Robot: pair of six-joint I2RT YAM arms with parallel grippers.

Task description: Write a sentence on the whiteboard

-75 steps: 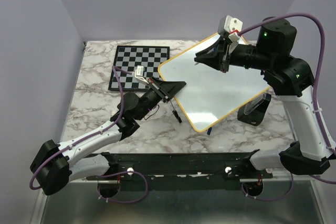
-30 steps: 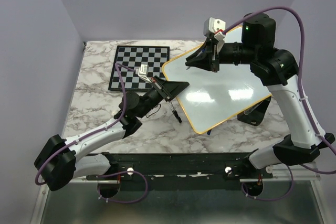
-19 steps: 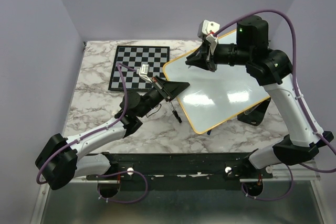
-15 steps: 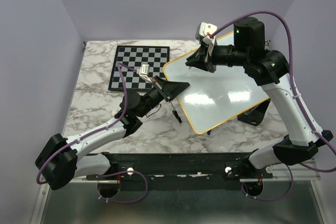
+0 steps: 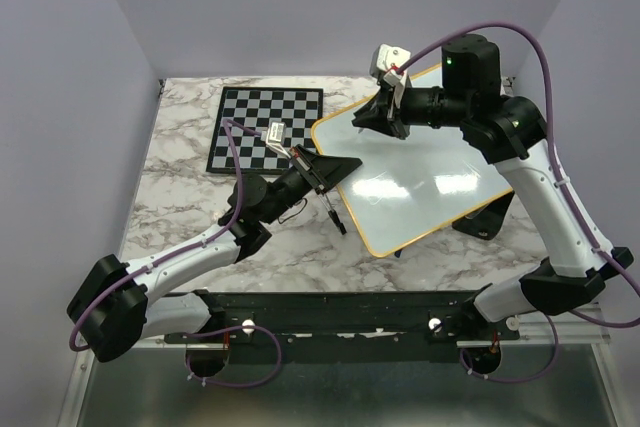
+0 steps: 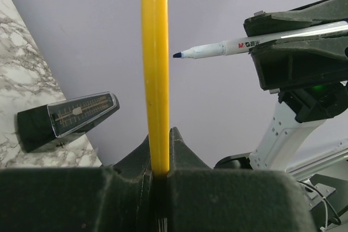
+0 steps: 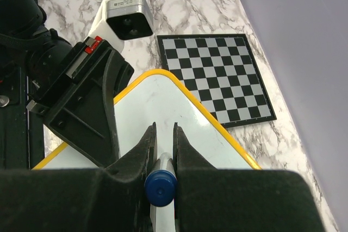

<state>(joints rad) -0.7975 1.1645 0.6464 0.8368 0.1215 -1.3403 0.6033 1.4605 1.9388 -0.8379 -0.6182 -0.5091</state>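
Note:
The whiteboard is blank, with a yellow frame, and lies skewed right of centre; no sentence shows on it. My left gripper is shut on its left edge; in the left wrist view the yellow frame runs up from between my jaws. My right gripper is shut on a white marker with a blue end and hovers over the board's far left corner. The marker has its blue tip bare and off the surface. The board lies below my right gripper.
A black-and-white chessboard lies at the far left, also in the right wrist view. A small black pen-like piece lies by the board's near left edge. A black wedge-shaped object sits under the board's right side.
My right gripper has lowered the marker and moved it slightly left, near the board's far left corner. The left arm and the board have hardly moved.

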